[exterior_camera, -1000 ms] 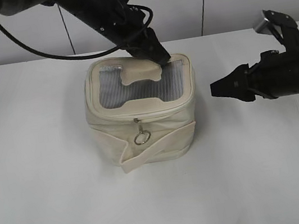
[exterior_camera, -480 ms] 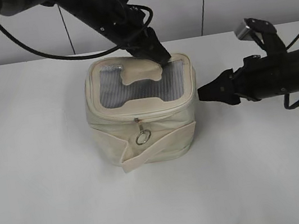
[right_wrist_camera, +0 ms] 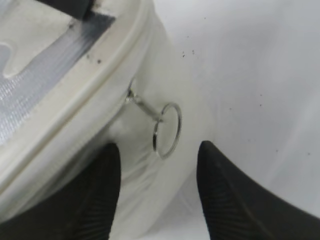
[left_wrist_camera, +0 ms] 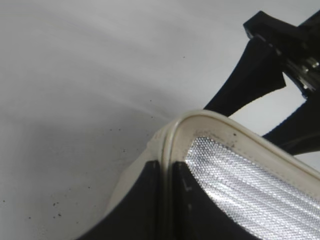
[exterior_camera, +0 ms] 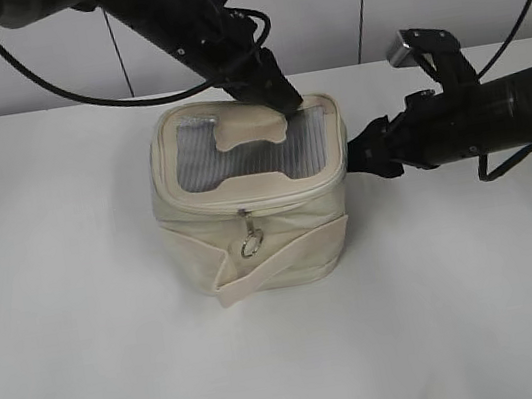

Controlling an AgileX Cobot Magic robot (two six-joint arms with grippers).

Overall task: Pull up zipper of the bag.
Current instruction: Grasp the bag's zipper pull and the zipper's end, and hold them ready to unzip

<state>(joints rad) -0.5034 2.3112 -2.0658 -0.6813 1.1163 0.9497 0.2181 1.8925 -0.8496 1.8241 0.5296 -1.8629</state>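
The cream bag [exterior_camera: 281, 232] stands on the white table, its grey mesh window [exterior_camera: 239, 158] facing up. The zipper [exterior_camera: 286, 197] runs under the lid rim. One silver ring pull [exterior_camera: 250, 245] hangs at the front. My left gripper [exterior_camera: 283, 102] is shut on the lid rim at the back right corner, as the left wrist view [left_wrist_camera: 167, 172] shows. My right gripper [exterior_camera: 359, 157] is open at the bag's right side. In the right wrist view a second ring pull [right_wrist_camera: 167, 130] hangs just ahead of and between the open fingers [right_wrist_camera: 157, 150], not touching them.
The cream strap [exterior_camera: 276, 261] wraps across the bag's front and its end sticks out at the lower left. A white wall stands behind the table [exterior_camera: 86, 339]. The right gripper's fingers show in the left wrist view [left_wrist_camera: 260, 75] beyond the lid corner.
My right gripper has moved left, from well clear of the bag to right beside its right side. The left gripper keeps its hold on the lid rim, and the bag has not moved.
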